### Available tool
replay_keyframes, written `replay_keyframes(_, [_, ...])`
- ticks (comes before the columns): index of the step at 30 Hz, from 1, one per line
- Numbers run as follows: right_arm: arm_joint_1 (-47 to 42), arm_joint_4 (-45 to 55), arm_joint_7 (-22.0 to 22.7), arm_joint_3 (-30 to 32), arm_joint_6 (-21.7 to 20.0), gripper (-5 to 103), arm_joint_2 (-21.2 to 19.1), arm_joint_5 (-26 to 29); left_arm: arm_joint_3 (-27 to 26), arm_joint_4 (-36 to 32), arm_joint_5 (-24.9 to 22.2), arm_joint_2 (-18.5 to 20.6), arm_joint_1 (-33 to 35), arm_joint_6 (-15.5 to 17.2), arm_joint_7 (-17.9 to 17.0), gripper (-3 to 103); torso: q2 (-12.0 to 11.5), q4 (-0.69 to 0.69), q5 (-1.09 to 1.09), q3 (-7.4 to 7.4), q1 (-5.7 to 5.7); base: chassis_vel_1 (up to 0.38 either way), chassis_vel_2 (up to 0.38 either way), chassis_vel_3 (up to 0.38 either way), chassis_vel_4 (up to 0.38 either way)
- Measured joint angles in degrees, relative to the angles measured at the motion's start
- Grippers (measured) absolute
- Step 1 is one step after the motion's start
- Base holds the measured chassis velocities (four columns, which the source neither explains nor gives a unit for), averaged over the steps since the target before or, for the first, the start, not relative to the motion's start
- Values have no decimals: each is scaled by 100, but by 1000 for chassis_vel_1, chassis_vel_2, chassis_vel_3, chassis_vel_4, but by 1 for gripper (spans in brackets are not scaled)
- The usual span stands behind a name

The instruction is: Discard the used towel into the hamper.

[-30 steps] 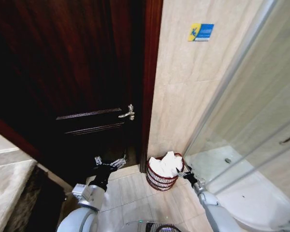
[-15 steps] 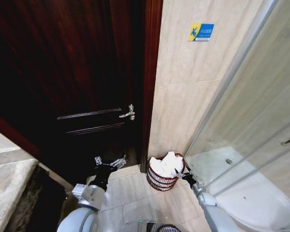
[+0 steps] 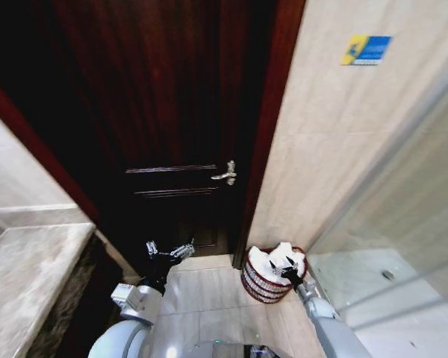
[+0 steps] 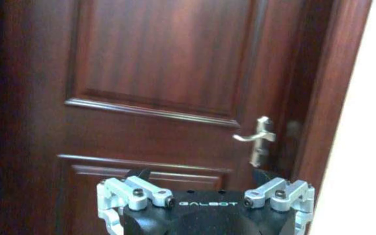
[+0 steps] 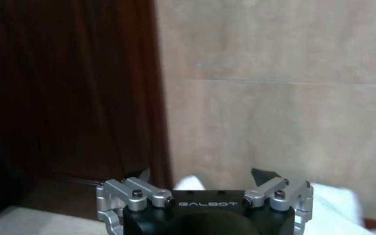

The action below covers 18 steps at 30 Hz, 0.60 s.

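Fingers spread and gripping nothing, the right gripper (image 3: 290,266) hangs over the rim of the hamper (image 3: 266,282), a reddish-brown wire basket on the tiled floor (image 3: 201,313) in the corner between the dark wooden door (image 3: 172,112) and the beige tiled wall (image 3: 336,149), with white towels (image 3: 278,259) heaped inside. Beside it, the left gripper (image 3: 169,252) is held low before the door, its fingers likewise released. "GALBOT" is lettered on both gripper bodies. A blue-and-yellow sign (image 3: 366,50) is fixed high on the wall, its writing unreadable. A silver lever handle (image 3: 225,175) sits at the door's edge.
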Motion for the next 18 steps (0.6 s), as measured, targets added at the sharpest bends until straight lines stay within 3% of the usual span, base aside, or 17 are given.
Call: replay_keyframes(18, [-76, 56, -161, 28, -111, 100, -53, 101, 0, 0, 0, 0, 0, 0, 0, 100, 0, -1, 1, 0, 0, 15, 13, 35, 34])
